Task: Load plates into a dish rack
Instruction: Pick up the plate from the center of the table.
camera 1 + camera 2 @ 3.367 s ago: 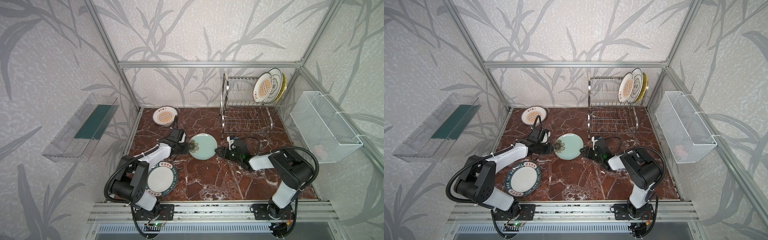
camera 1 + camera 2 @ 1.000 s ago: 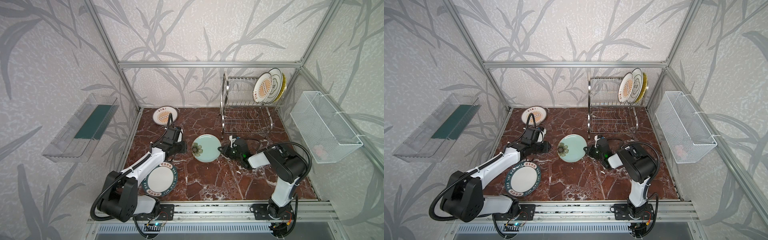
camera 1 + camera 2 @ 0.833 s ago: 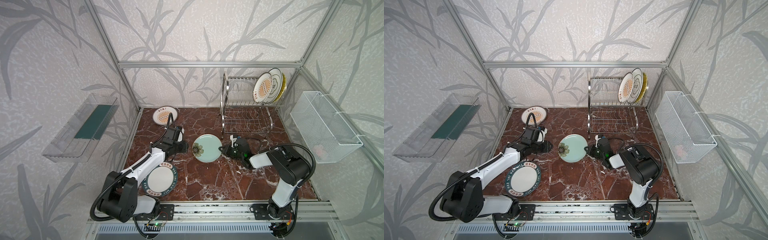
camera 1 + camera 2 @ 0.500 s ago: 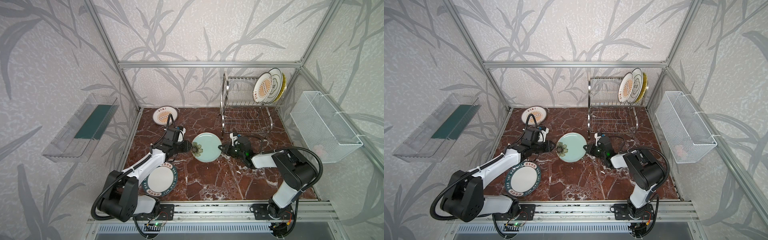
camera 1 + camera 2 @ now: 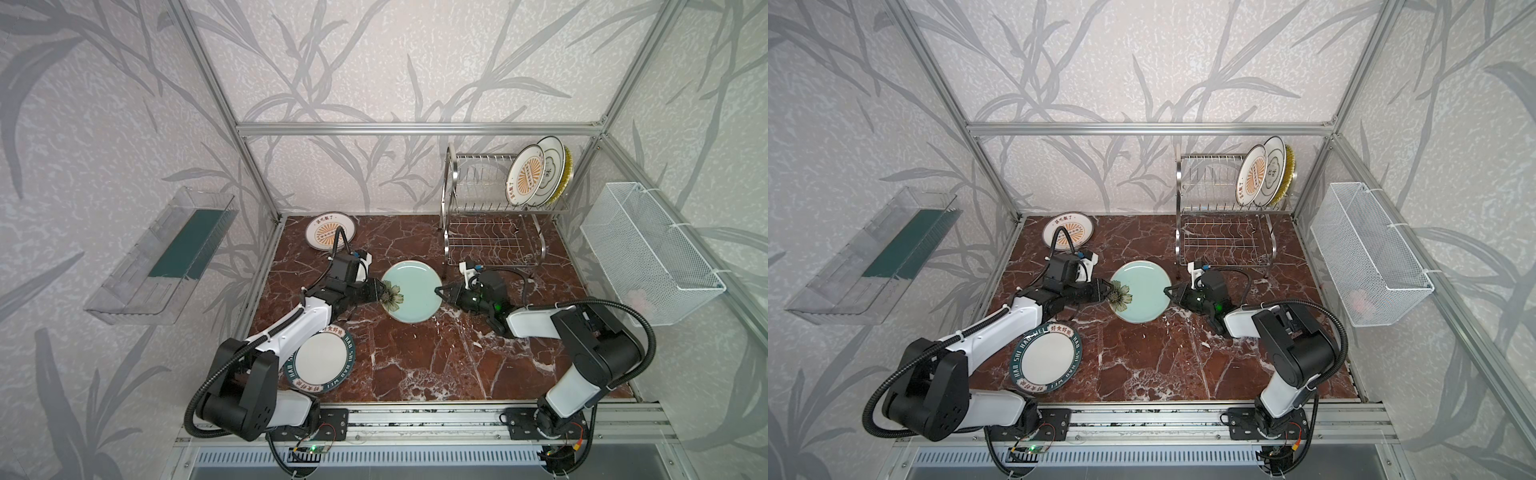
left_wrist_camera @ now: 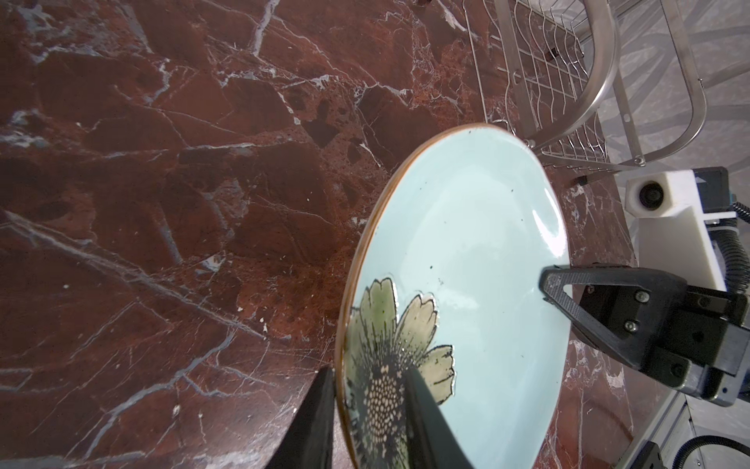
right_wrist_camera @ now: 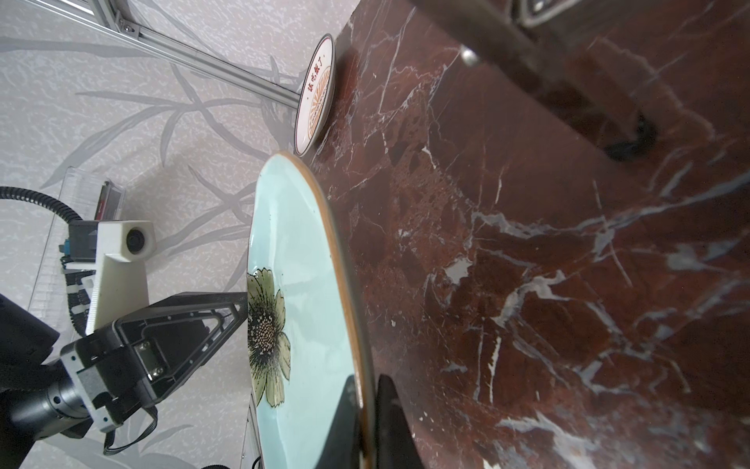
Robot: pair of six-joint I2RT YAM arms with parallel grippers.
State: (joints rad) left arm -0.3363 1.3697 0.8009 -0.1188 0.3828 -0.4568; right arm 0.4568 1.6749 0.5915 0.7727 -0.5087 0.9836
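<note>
Nearest the front rail, the teal-lettered plate lay flat on the red stone table. The left arm's white part reached over its far edge. Past it, near the middle of the table, the pale green plate with the flower was tipped at a slant between both arms. The right gripper pinched its rim tight on the side away from the flower. The left gripper had one jaw under the rim and one on the flower, but it was hard to tell if they squeezed.

Just behind this plate stood a foot of the dish rack. At the right end of its top shelf, three plates stood on edge: the standing sunburst plate, the cloud plate and the yellow plate.

Far back on the left, the flat sunburst plate lay on the table, with the left arm's black cable crossing it. A clear tray hung on the left wall and a white mesh basket on the right wall.
</note>
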